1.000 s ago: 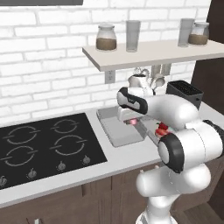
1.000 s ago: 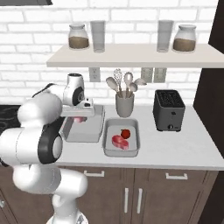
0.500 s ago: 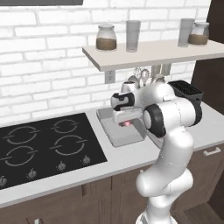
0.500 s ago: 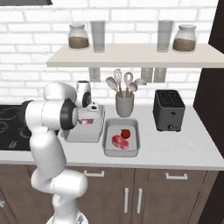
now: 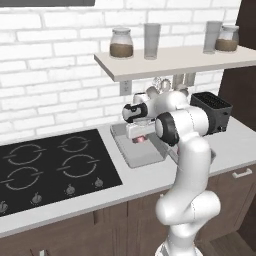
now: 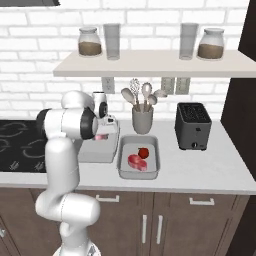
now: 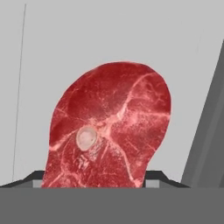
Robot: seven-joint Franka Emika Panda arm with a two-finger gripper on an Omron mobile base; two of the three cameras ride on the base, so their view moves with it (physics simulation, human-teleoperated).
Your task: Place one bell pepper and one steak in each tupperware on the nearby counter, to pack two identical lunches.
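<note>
On the counter (image 6: 210,172), two tupperware containers sit side by side between the stovetop (image 5: 50,170) and the toaster (image 6: 192,126). The one nearer the toaster (image 6: 139,158) holds a steak (image 6: 137,162) toward the counter's front edge, with a bell pepper (image 6: 143,152) behind it. A utensil holder (image 6: 142,120) stands behind it, at the wall. Over the one nearer the stovetop (image 5: 137,150), a second steak (image 7: 109,127) hangs in the gripper (image 5: 140,139).

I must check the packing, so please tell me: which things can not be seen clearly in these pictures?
- Gripper, left base view: the hand covers the jaws, so grip or release of the steak is unclear.
- Left tupperware, right base view: the arm hides its inside.
- Right tupperware, left base view: behind the arm.
- Hand view: the bottom edge cuts off the steak's lower part.
</note>
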